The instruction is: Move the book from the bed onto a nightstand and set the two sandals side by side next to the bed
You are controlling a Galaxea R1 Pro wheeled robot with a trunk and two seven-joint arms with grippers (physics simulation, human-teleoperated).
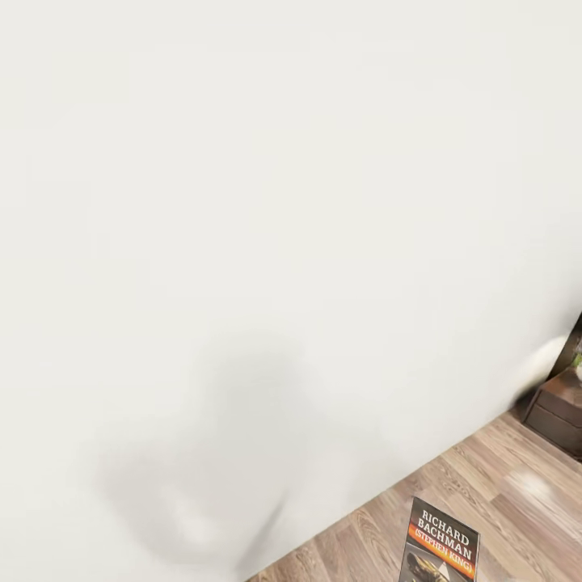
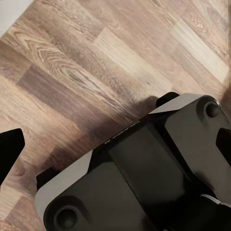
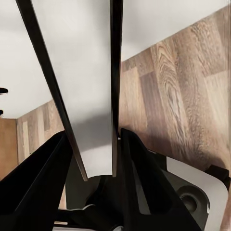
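The book [image 1: 440,546] stands upright at the lower edge of the head view, with its dark cover, orange band and white lettering facing me, above the wood floor. In the right wrist view the book [image 3: 82,96] is seen edge-on between the two black fingers, and my right gripper [image 3: 94,139] is shut on it. My left gripper [image 2: 115,144] is open and holds nothing, its dark fingertips [image 2: 9,151] spread wide over the floor. A dark brown nightstand [image 1: 559,411] with drawers peeks in at the right edge. The bed and the sandals are out of view.
A plain white wall [image 1: 267,202] stands close ahead, carrying my shadow. Wood-plank floor [image 1: 501,485] runs along its foot toward the nightstand. My own grey and black base [image 2: 144,178] lies under the left gripper.
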